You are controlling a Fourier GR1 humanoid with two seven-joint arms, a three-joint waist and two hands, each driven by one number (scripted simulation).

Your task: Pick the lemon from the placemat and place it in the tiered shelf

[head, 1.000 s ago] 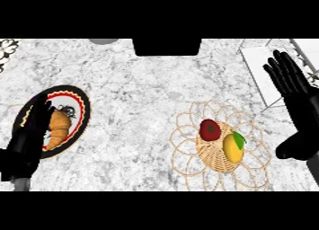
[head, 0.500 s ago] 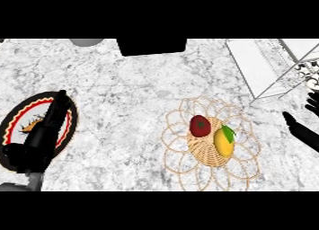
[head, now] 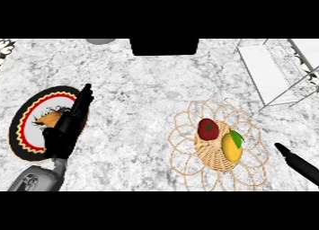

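- The lemon (head: 231, 149) lies on the woven centre of the placemat (head: 210, 156), with a green leaf at its upper end, and no hand touches it.
- A red fruit (head: 208, 129) sits just beside the lemon, up and to the left, and a small gap lies between the two.
- The placemat's looped rim reaches close to the view's lower edge. On its left side the marble surface (head: 135, 99) is open and bare.
- The right hand (head: 304, 167) enters at the lower right corner, cut off by the view's edge. The fingers that show are straight and spread, and it holds nothing. It is near the placemat's right rim but apart from the lemon.
- The tiered shelf (head: 268, 67), white with thin wire legs, stands in the upper right corner and runs off the view's edge. A strip of bare surface lies between its near leg and the placemat's top loops.
- The left hand (head: 65, 130) lies over the right rim of the plate (head: 24, 130) at the left, with its fingers straight and pointing up the view, grasping nothing. An orange-brown piece of food (head: 47, 119) rests on the plate just beside it.
- A dark block (head: 165, 46) stands at the far edge, in the middle of the view.
- A wide stretch of marble lies open between the plate and the placemat.
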